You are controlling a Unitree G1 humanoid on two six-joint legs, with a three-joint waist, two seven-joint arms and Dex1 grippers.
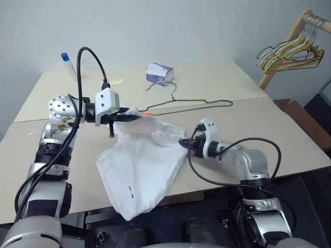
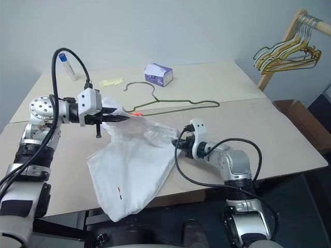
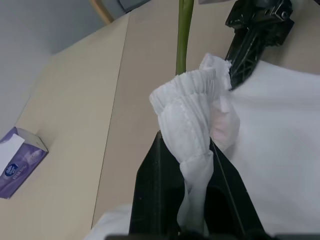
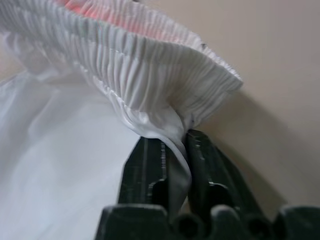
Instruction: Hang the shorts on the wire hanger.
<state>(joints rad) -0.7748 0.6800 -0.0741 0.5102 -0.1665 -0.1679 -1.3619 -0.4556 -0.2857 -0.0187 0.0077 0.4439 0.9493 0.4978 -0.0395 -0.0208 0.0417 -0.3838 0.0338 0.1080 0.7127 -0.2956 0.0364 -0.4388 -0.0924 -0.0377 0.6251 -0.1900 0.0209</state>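
Right hand (image 4: 175, 150) pinches shorts (image 1: 142, 165) waistband; fingertips apparently hidden.

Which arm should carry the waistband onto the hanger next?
Probably right: the hanger's left end is already in the waistband at the left gripper; the right gripper's side still has to go over the other end.

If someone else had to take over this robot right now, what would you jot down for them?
Left gripper: shut on the shorts' waistband, lifting it off the table.
Right gripper: shut on the waistband's other side.
Rest of the shorts drapes over the table's near edge.
Hanger: held up off the table, its left end in the waistband.
Done: shorts gripped by both grippers.
Left: get the shorts onto the hanger.
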